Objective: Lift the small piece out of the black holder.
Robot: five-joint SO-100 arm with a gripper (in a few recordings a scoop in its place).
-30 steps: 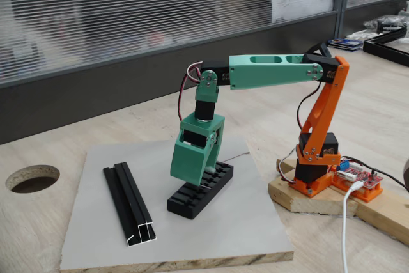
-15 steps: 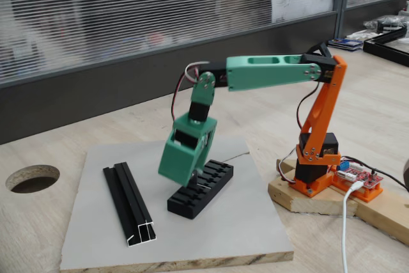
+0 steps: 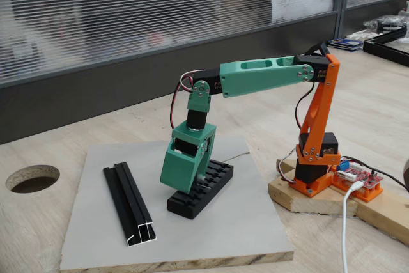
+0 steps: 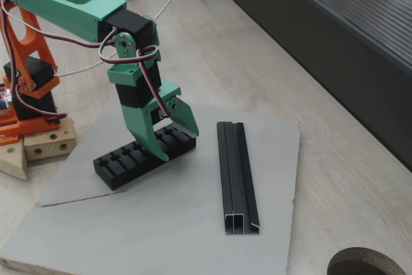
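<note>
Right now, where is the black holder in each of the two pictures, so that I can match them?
In a fixed view: black holder lies at lower centre on the grey board, right of the channel rail.
In a fixed view: black holder lies left of centre, left of the rail.
Shared landmark: the green end effector stands over it.

We see the black holder (image 3: 200,190) (image 4: 143,156), a slotted block, lying flat, angled toward two o'clock; we cannot make out the small piece.
</note>
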